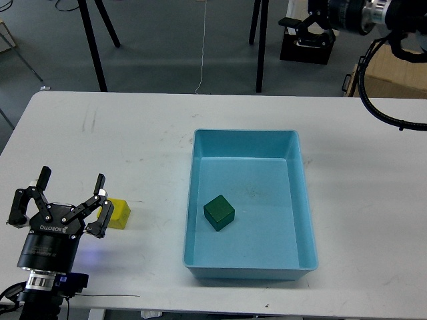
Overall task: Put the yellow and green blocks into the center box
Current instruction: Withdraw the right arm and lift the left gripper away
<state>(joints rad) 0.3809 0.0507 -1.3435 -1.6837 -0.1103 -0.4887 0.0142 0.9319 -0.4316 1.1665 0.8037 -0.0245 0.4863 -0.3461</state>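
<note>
The green block (219,213) lies inside the blue center box (193,200), left of its middle. The yellow block (119,213) sits on the white table at the left, apart from the box. My left gripper (72,193) is open and empty just left of the yellow block, with its right fingers (100,187) close beside it. My right gripper (305,30) is raised high at the top right, beyond the table's far edge, open and empty. Most of the right arm is cut off by the view's edge.
Black tripod legs (95,47) stand on the floor behind the table. A black case (307,48) and a cardboard box (393,70) stand at the back right. The table's far edge (167,94) runs across the view.
</note>
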